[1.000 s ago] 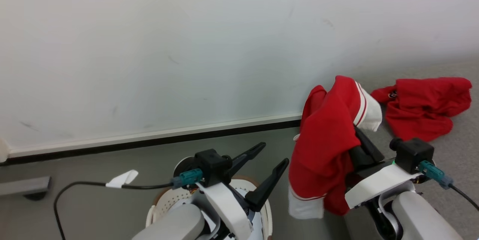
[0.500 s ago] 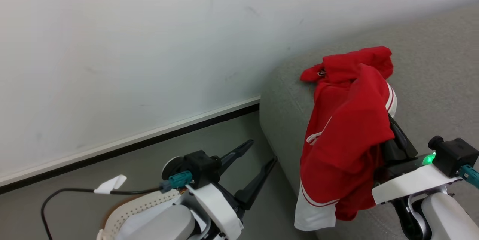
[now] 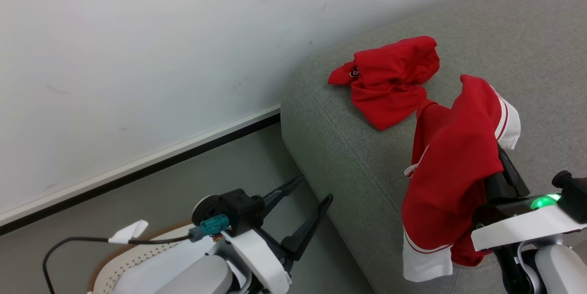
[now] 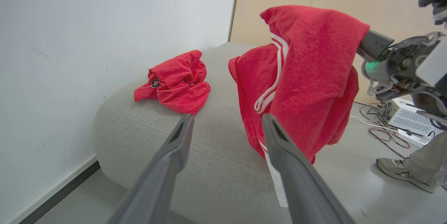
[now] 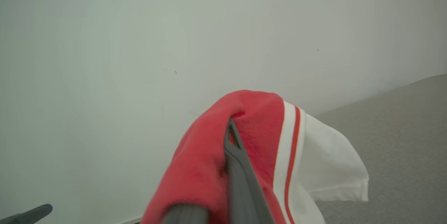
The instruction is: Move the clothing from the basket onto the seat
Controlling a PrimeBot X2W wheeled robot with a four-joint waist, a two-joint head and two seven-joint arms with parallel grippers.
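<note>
Clothing (image 3: 451, 170): looks soft, light, floppy, pinched in closed right gripper (image 3: 504, 168), draping below it by seat (image 3: 348, 156) edge, 2nd piece (image 3: 390, 83) on seat beyond fingertips; left gripper (image 3: 313, 188) open, empty; grip bunched fabric, not hem

A crumpled red garment (image 3: 390, 80) lies near the grey sofa's (image 3: 348, 161) rounded corner. Another red garment with white stripes (image 3: 451, 179) hangs from the right gripper (image 5: 231, 129) over the sofa's front edge. The white basket (image 3: 128, 257) stands on the floor.
</note>
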